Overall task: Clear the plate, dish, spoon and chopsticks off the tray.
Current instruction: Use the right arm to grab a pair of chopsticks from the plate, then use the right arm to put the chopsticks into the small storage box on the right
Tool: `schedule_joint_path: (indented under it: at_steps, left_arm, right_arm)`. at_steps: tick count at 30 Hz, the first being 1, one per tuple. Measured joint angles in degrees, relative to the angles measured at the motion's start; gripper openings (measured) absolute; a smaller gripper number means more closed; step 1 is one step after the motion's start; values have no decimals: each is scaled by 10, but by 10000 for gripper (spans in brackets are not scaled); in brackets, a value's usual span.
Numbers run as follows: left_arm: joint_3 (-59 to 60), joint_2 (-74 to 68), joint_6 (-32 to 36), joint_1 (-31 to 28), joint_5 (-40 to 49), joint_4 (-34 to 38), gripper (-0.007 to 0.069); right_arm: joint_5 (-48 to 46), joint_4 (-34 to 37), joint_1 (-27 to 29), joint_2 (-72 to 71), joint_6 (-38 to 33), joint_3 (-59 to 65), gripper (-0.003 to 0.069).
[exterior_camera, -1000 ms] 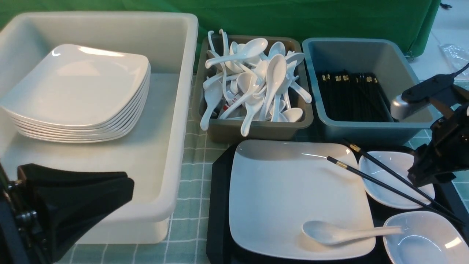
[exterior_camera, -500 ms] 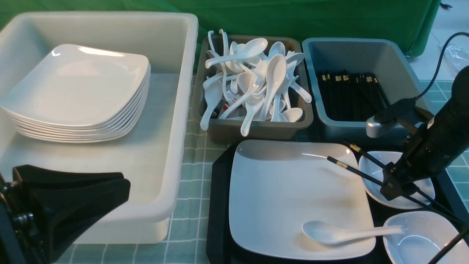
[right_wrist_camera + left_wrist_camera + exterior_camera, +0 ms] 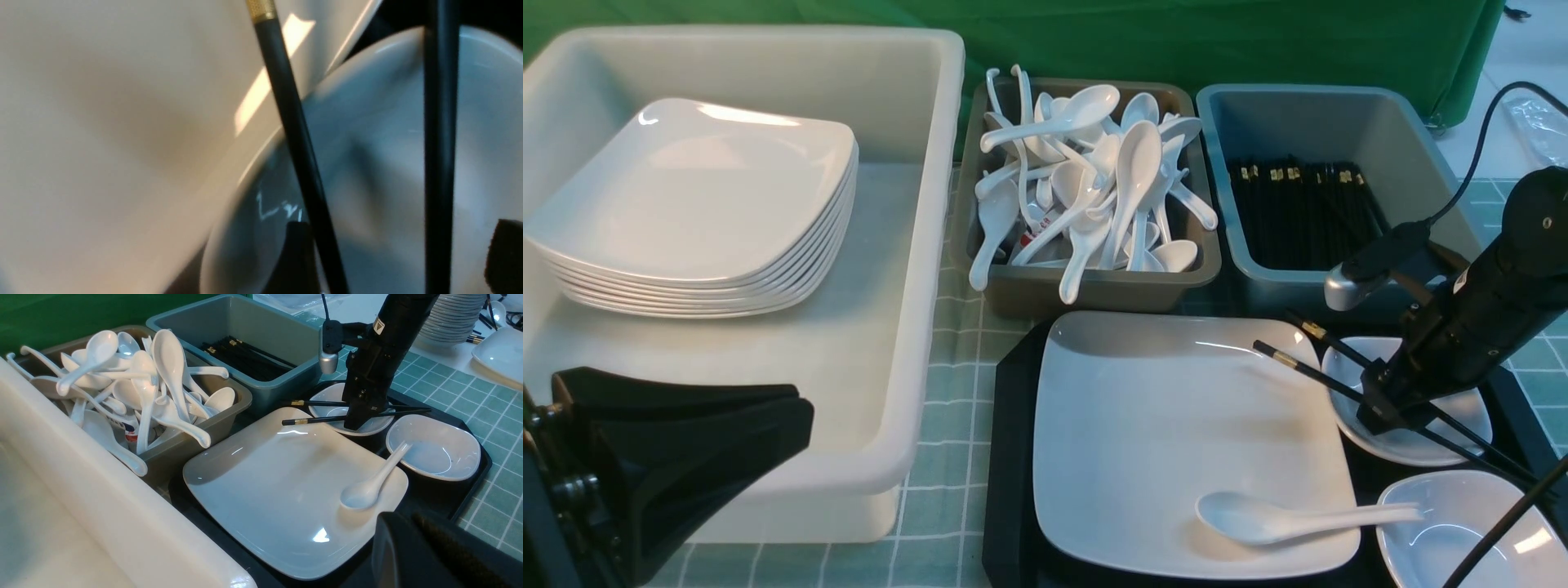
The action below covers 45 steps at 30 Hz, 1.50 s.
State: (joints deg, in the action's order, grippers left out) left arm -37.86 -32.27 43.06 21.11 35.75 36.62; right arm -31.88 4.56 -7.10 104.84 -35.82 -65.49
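Two long thin black chopsticks (image 3: 1311, 376), each with a gold band near its thick end, lie slanted across a corner of the large glossy white square plate (image 3: 1160, 441) and over a small white rounded-square dish (image 3: 1474, 420), all on the black rectangular plastic tray (image 3: 1009, 457). The right gripper (image 3: 1380, 416) sits low over that dish, its fingers spread wide with both sticks between them, unclamped. A white glossy soup spoon (image 3: 1258, 518) rests on the plate. The left gripper (image 3: 800, 420), beside a white plastic tub (image 3: 915, 327), is closed on nothing.
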Motion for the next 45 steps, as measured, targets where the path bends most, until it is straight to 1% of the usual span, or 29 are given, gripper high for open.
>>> schedule_joint_path:
  at_steps: [3,8,9,15,16,17,18,19,20,23,25,28,30,32,36,38,40,42,43,44,45]
  left_arm:
    - [0,0,0,0,0,0,17]
    - [0,0,0,0,0,0,17]
    - [0,0,0,0,0,0,17]
    - [0,0,-1,0,0,0,17]
    - [0,0,-1,0,1,0,17]
    - [0,0,-2,0,1,0,17]
    - [0,0,-2,0,1,0,17]
    - [0,0,-2,0,2,0,17]
    - [0,0,-2,0,2,0,17]
    - [0,0,-2,0,2,0,17]
    - [0,0,-2,0,2,0,17]
    - [0,0,-2,0,2,0,17]
    - [0,0,-2,0,-1,0,17]
    - [0,0,-2,0,-10,0,17]
    - [0,0,-3,0,-35,1,17]
    - [0,0,7,0,-55,16,17]
    - [0,0,32,0,-70,42,17]
    - [0,0,63,0,-83,73,17]
    - [0,0,79,0,-90,89,17]
    - [0,0,84,0,-92,94,17]
    - [0,0,105,0,-97,111,17]
  right_arm:
    - [4,0,0,0,-7,0,592]
    - [1,0,0,0,-14,0,511]
    - [0,0,0,0,-16,0,458]
    - [-3,1,0,0,-18,0,300]
    - [-3,1,0,0,-18,0,264]
    - [-3,2,0,0,-20,0,211]
    - [-3,2,0,0,-21,0,203]
    - [-3,2,0,0,-23,0,148]
    - [-3,2,0,0,-24,0,131]
    - [-6,2,0,0,-28,0,132]
    - [-21,0,0,-2,-49,0,132]
    - [-77,1,-6,-20,-118,0,132]
    - [-97,9,-17,-40,-151,0,132]
    - [-94,18,-34,-71,-163,0,132]
    - [-62,31,-65,-120,-118,-14,132]
    - [-23,41,-75,-141,-43,-51,132]
    - [21,45,-73,-139,25,-86,132]
    - [70,47,-63,-124,106,-126,132]
    - [100,47,-54,-108,159,-152,132]
    - [105,47,-54,-105,159,-152,132]
    - [134,48,-44,-82,210,-177,132]
